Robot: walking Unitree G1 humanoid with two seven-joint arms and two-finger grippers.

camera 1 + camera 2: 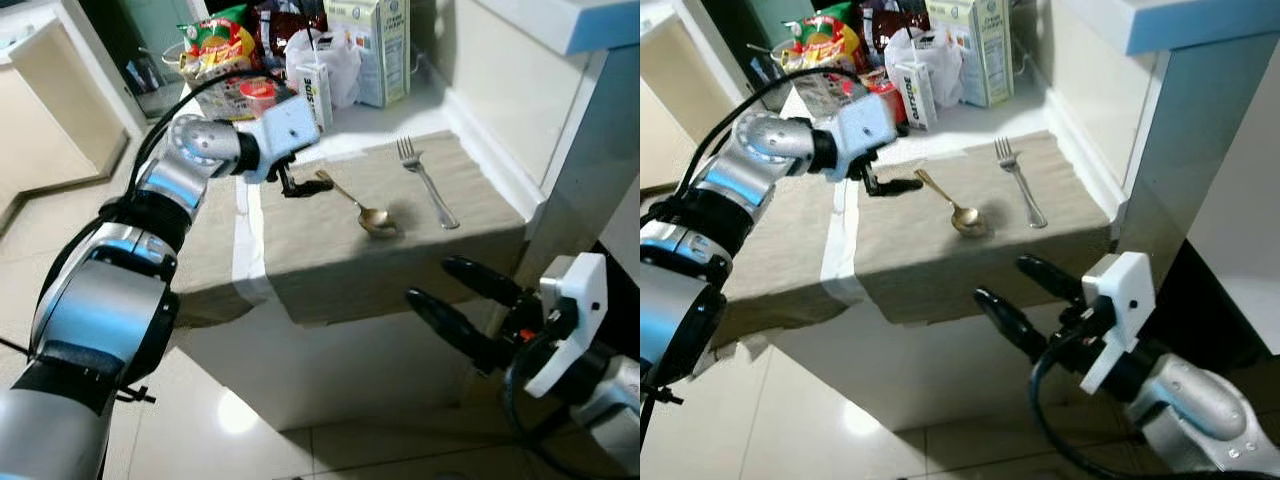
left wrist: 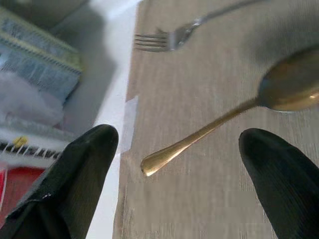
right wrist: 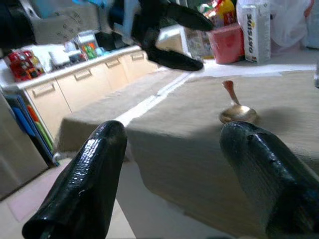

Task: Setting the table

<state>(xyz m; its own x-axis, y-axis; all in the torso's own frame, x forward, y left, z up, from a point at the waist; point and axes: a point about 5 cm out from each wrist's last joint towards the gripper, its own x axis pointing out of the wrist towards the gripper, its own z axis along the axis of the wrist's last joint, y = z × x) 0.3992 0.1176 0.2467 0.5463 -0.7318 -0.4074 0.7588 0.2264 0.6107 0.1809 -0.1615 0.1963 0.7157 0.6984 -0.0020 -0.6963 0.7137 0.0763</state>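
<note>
Gold spoon [image 1: 362,208] lying flat on the beige cloth [image 1: 330,250] covering the tabletop [image 1: 390,120], bowl end toward the robot, handle pointing back toward the far clutter. Silver fork [image 1: 427,180] just beside it on the right, also flat on the cloth, tines pointing away, not touching the spoon.

Left hand [image 1: 300,186] reaching out over the cloth, hovering right at the tip of the spoon handle. Fingers [image 2: 84,169] spread apart in the left wrist view, nothing between them, spoon handle end sitting in the gap below. So released, not grasping anything.

Right hand [image 1: 1025,295] hanging low in front of the tabletop's near edge, off the cloth. Fingers [image 3: 94,169] wide apart too, nothing in them, pointing toward the spoon from the front.

Strip of white [image 1: 243,240] running front to back down the cloth, left of the spoon.

Back of the tabletop pretty crowded: tall milk carton [image 1: 378,45], small white carton [image 1: 316,92], white plastic bag [image 1: 335,60], red cup [image 1: 258,97], colourful snack packets [image 1: 215,45]. Pale kitchen cabinets [image 3: 75,89] in the right wrist view, shiny tiled floor [image 1: 230,420] below.
</note>
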